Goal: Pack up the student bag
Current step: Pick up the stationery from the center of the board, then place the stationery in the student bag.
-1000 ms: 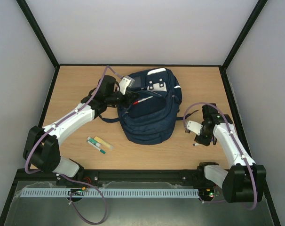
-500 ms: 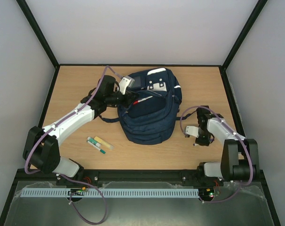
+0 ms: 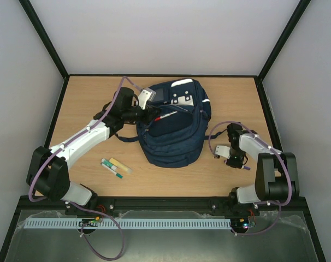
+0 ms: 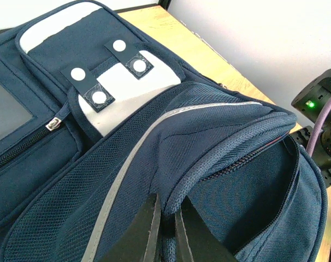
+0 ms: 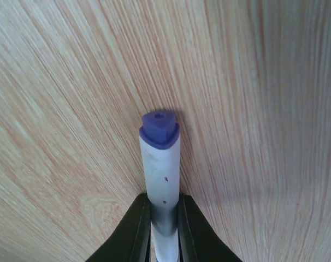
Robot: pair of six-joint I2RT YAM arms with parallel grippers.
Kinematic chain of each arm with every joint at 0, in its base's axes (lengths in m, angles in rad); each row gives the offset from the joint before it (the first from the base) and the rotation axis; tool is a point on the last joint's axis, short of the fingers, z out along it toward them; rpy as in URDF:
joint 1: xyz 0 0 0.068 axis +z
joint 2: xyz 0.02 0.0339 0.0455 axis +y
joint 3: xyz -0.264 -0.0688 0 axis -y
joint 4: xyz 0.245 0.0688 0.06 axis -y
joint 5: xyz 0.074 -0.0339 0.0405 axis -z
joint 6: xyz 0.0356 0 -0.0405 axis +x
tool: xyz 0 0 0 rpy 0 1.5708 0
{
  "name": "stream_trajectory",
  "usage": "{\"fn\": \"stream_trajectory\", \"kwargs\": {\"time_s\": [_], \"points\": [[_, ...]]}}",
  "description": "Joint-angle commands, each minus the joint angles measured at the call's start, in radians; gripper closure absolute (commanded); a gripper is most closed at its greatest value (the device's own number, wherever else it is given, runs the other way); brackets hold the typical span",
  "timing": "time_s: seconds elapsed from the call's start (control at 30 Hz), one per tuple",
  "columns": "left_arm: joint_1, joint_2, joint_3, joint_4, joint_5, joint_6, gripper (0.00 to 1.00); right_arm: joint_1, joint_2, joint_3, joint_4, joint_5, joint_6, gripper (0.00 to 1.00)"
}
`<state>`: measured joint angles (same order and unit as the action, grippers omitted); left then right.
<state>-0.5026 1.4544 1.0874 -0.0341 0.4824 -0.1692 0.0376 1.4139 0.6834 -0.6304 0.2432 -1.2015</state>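
The right gripper point(image 3: 235, 162), just right of the student bag point(image 3: 173, 125), is clamping a purple-capped marker point(image 5: 161, 164) pointing away from the bag, while the left gripper point(image 4: 165, 232) is pinching its pocket lip point(image 4: 179, 191).

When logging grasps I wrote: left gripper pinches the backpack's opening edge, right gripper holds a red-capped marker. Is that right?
No: the right wrist view shows the marker in the right gripper has a purple-blue cap, not red. The left gripper does pinch the opening edge of the backpack.
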Motion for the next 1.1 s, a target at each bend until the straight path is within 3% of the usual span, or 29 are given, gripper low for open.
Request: {"fn": "stream_trajectory", "kwargs": {"time_s": [0.0,0.2,0.47,0.7,0.83,1.07], "points": [[0.023,-0.060,0.049,0.128,0.007,-0.035,0.98,0.026,-0.018,-0.011,-0.083,-0.086,0.050,0.94],[0.022,-0.051,0.049,0.127,0.008,-0.037,0.98,0.119,-0.199,0.052,-0.221,-0.173,0.104,0.96],[0.024,-0.045,0.051,0.126,0.010,-0.038,0.98,0.268,-0.319,0.369,-0.363,-0.394,0.257,0.96],[0.024,-0.027,0.052,0.122,0.020,-0.040,0.98,0.406,-0.263,0.628,-0.290,-0.550,0.443,0.96],[0.023,-0.022,0.054,0.121,0.021,-0.039,0.98,0.520,-0.225,0.682,-0.206,-0.519,0.488,0.96],[0.024,-0.027,0.060,0.113,0.026,-0.035,0.98,0.656,-0.083,0.834,-0.206,-0.458,0.469,0.96]]}}
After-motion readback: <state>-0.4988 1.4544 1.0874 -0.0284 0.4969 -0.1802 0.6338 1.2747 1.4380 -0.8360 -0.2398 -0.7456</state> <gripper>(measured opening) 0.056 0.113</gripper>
